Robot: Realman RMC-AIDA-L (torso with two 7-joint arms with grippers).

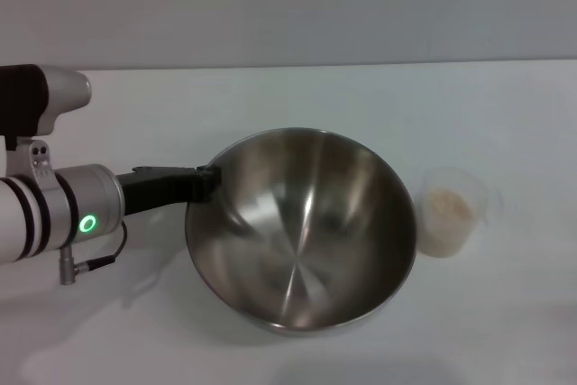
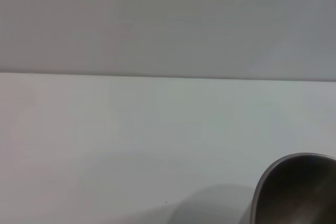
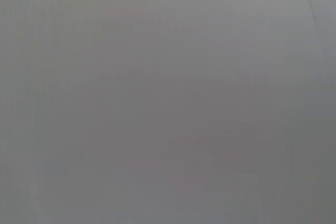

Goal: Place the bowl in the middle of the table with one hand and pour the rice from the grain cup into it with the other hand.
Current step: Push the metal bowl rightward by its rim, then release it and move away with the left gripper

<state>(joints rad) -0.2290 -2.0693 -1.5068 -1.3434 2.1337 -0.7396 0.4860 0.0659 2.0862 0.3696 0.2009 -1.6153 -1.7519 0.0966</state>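
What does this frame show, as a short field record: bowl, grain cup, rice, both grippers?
bowl: steel mixing bowl, tilted, empty, near the middle of the table
grain cup: clear grain cup, upright, on the robot's right of the bowl, apart from it
rice: rice in the cup, none in the bowl
left gripper: left gripper at the bowl's left rim, gripping it
right gripper: not in view

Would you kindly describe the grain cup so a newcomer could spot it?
On the white table, find the big steel bowl at the centre. The grain cup stands just to its right: small, clear plastic, holding pale rice, far smaller than the bowl.
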